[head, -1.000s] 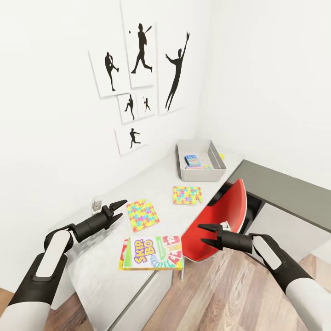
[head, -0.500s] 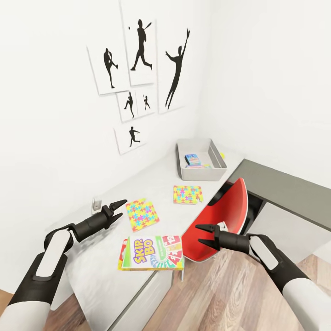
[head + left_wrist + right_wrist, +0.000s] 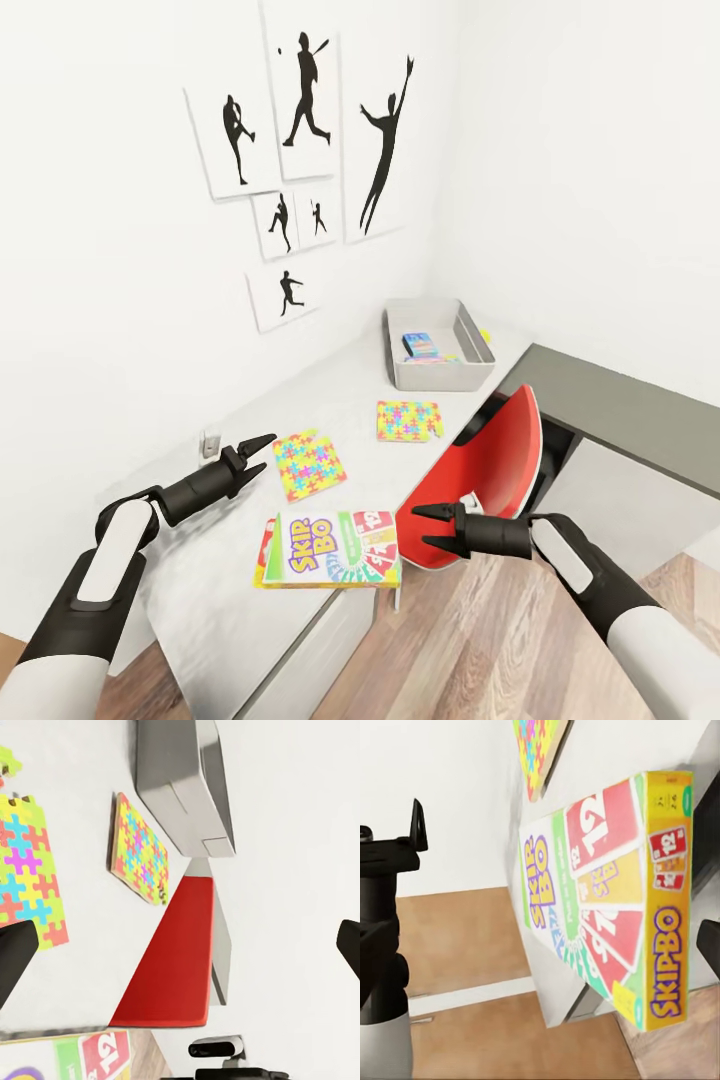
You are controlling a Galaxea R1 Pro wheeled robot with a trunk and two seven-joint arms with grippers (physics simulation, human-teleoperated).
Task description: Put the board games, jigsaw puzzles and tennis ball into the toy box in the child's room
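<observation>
Left gripper (image 3: 257,454) spread, empty; a puzzle (image 3: 308,465) lies just past its fingertips. Right gripper (image 3: 428,528) spread, empty; Skip-Bo box (image 3: 329,549) just ahead of its tips.

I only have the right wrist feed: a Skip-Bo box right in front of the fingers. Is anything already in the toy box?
Observer: Yes. In the head view the toy box at the far end of the table holds a small blue board game.
Operator: Where are the puzzles?
Observer: Both jigsaw puzzles lie flat on the table between the Skip-Bo box and the toy box.
Operator: What is my left gripper doing?
Observer: The left gripper is open and holds nothing, beside the nearer puzzle.
Operator: Anything near my right arm?
Observer: A red chair stands just behind the open right gripper.
</observation>
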